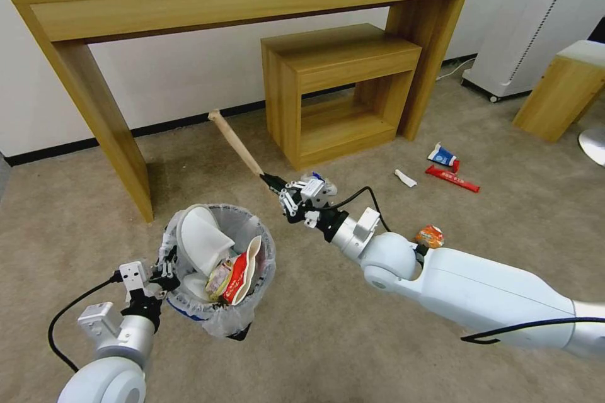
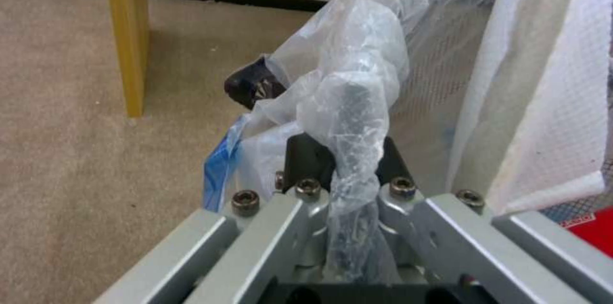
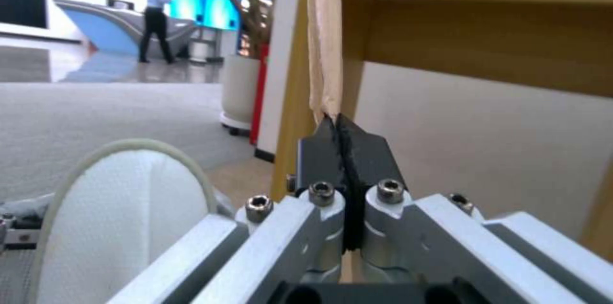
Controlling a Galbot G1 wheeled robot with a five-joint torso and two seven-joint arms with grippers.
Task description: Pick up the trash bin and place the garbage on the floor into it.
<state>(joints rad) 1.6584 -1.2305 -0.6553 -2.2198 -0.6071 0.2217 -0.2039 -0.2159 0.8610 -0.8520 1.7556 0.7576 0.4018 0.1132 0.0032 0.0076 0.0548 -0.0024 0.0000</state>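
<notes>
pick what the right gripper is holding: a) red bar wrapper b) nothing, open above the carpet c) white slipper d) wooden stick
d: the right gripper has its fingers shut on the lower end of the wooden stick, which angles up toward the wall, while the left gripper clamps the bagged rim of the trash bin.

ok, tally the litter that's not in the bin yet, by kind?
Wooden stick, in the right gripper: 1
Blue-white carton: 1
Red bar wrapper: 1
White crumpled wrapper: 1
Orange packet, beside the right arm: 1
Clear crumpled plastic, behind the right gripper: 1
Total: 6 outside the trash bin, which the left gripper holds by its rim.
</notes>
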